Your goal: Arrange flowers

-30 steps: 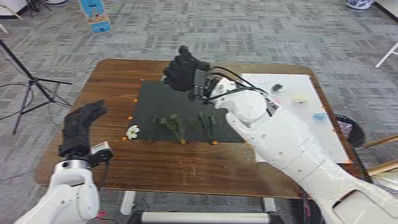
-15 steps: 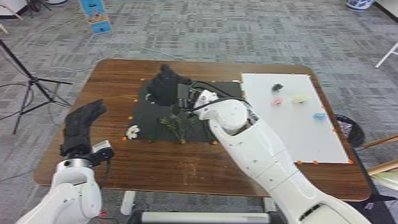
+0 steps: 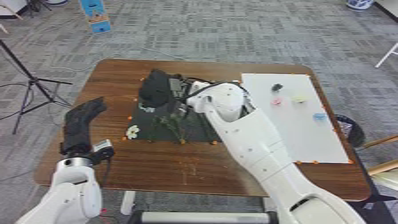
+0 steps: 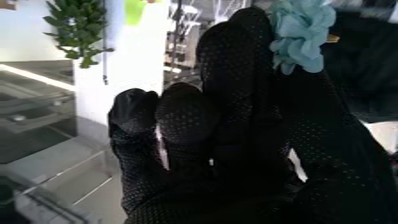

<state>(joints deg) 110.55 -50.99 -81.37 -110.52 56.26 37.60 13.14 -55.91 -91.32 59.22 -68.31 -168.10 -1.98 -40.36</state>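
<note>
Evidently the pale blue bloom (image 4: 302,35) is meant for the layout on the dark mat (image 3: 145,120), as the right hand (image 3: 155,91) is over the mat's far left part, carrying it by the fingertips, which probably leaves the petals uncrushed and easy to lower. Green stems (image 3: 182,125) lie on the mat beside a white flower (image 3: 133,132), likely as the foliage the blooms will dress. On the white board (image 3: 311,145), a pink bloom (image 3: 276,101), a yellow bloom (image 3: 299,99), a blue bloom (image 3: 320,116) and a dark bloom (image 3: 277,87) sit apart, which should make each simple to pick. The right hand's fingers are partly bent, their tips brought near the thumb, with little opening where the bloom is pinched. The left hand (image 3: 82,122) waits over the table (image 3: 169,170), its fingers loosely bent, gripping nothing.
</note>
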